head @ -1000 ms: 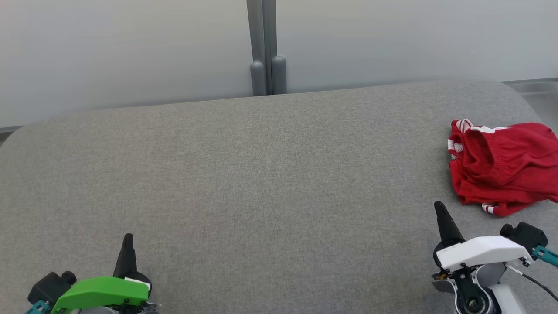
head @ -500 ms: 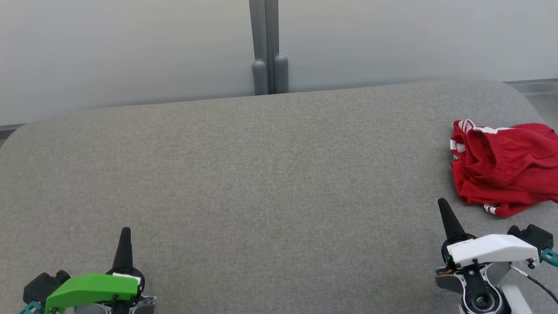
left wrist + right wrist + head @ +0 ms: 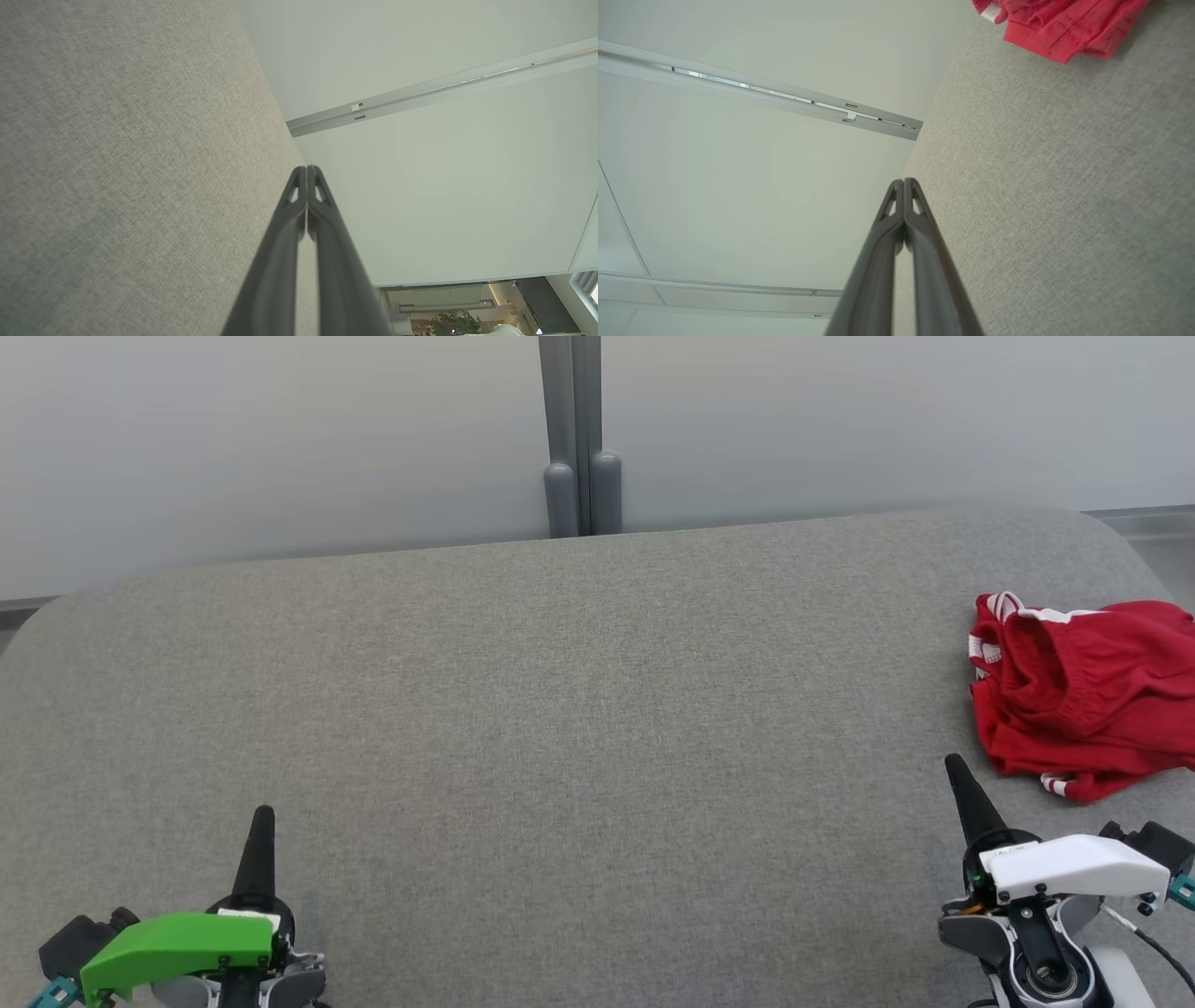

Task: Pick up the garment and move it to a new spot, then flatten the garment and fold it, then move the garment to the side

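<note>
In the head view, the red garment [image 3: 1083, 695] lies crumpled at the far right of the grey fabric-covered desk [image 3: 560, 709], its right side cut off by the frame. The right gripper [image 3: 954, 765] sits near the garment's near hem without touching it, jaws pressed together. The left gripper [image 3: 263, 814] rests at the lower left, well apart from the garment, its jaws pressed together as well. Our first worry is that a reach with closed jaws would shove the cloth instead of taking it. The garment might then slide toward the desk's right edge, though we cannot tell how close that edge is.

In the left wrist view, the jaws meet along their length over bare desk, with a pale wall [image 3: 420, 186] beyond. This arm has far to travel. If it crosses over to help, we think it could crowd the other arm.

In the right wrist view, the jaws are again closed. The garment's hem sits in the top right corner, off their line, so a straight advance would likely miss it. A shallow pinch on one layer could lift a tangled bundle, and a deep one could snag the desk's cover.
</note>
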You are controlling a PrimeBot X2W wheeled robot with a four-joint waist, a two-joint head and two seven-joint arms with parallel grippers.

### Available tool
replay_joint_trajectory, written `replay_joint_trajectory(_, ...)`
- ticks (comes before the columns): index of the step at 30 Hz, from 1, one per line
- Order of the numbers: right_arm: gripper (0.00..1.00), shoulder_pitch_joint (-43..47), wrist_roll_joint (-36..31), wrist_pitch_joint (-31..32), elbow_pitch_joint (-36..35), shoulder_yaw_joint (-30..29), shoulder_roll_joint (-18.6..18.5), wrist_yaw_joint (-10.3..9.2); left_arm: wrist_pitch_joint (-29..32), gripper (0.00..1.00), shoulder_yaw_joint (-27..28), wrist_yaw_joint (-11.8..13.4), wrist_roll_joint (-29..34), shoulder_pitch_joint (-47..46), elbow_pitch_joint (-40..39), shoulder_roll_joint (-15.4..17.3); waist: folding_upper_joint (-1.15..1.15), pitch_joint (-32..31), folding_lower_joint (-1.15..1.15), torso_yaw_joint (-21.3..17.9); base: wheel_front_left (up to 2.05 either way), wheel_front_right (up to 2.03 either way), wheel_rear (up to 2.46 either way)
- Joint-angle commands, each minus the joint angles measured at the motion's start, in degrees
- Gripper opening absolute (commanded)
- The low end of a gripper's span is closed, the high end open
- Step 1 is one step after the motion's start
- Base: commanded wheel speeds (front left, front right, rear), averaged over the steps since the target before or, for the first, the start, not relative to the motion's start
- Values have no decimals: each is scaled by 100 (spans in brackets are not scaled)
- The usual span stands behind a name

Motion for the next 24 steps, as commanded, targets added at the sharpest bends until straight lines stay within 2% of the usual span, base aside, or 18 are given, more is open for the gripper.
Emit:
replay_joint_trajectory(1, 0, 33, 147, 51, -79, -28, -26, 4, 35, 0, 36, -31, -137, -111, -68, 43, 0, 2, 0, 4, 0, 0, 0)
replay_joint_trajectory(24, 0, 78, 1273, 328, -254, -167, -29, 3, 303, 0, 150, -114, -1142, -171, -223, 49, 0, 25, 0, 59, 0, 0, 0)
